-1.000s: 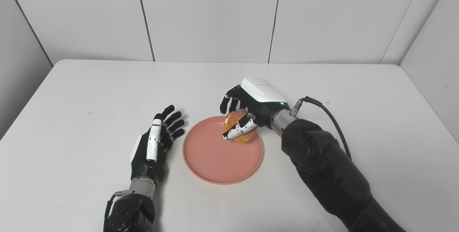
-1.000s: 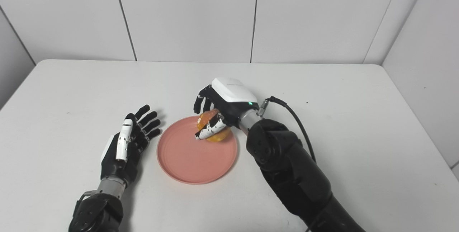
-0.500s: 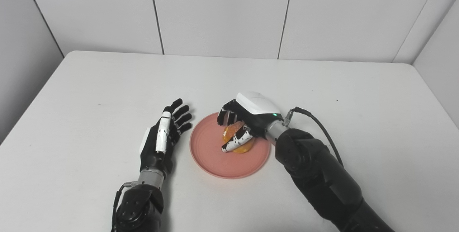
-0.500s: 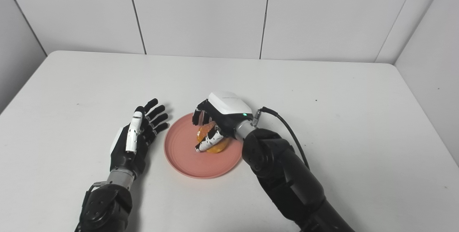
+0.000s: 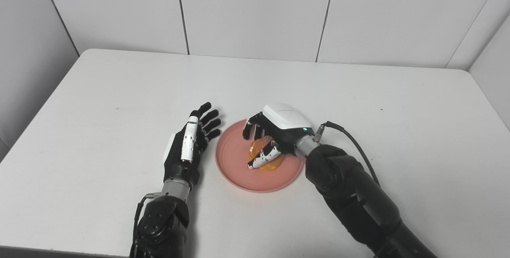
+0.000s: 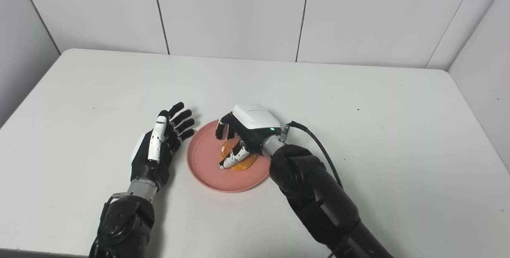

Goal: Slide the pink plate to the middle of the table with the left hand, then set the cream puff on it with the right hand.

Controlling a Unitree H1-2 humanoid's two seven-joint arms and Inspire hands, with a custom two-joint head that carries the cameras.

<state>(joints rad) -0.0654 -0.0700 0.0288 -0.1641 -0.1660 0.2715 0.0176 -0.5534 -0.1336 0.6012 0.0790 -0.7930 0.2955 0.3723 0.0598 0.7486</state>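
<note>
- The pink plate [image 5: 258,163] sits near the middle of the desk [image 5: 119,90], a little closer to the front edge than to the back edge.
- The cream puff [image 5: 264,156] is on the plate now. Its bottom looks like it touches the plate, on the part nearer the right side.
- A second ago the puff was held over the plate's back right rim. Now it is lower and sits further in on the plate. The camera also moved, so the whole picture has shifted.
- The right hand [image 5: 275,134] is around the puff. Its thumb crosses the front of the puff, and its other fingers curl down behind it. I think the hold is getting loose, but the hand has not let go yet.
- The left hand [image 5: 190,146] rests on its side on the desk just beside the plate's left rim. Its fingers are spread out and it holds nothing. It has stayed by the plate and is only waiting.
- What this means: the plate slide looks done, and the puff has reached its spot. The job is nearly finished.
- The next step, I think, is to spread the right fingers and lift the hand straight up.
- One risk: the puff is soft and may be sticky, so it could cling to the thumb and get dragged or tipped.
</note>
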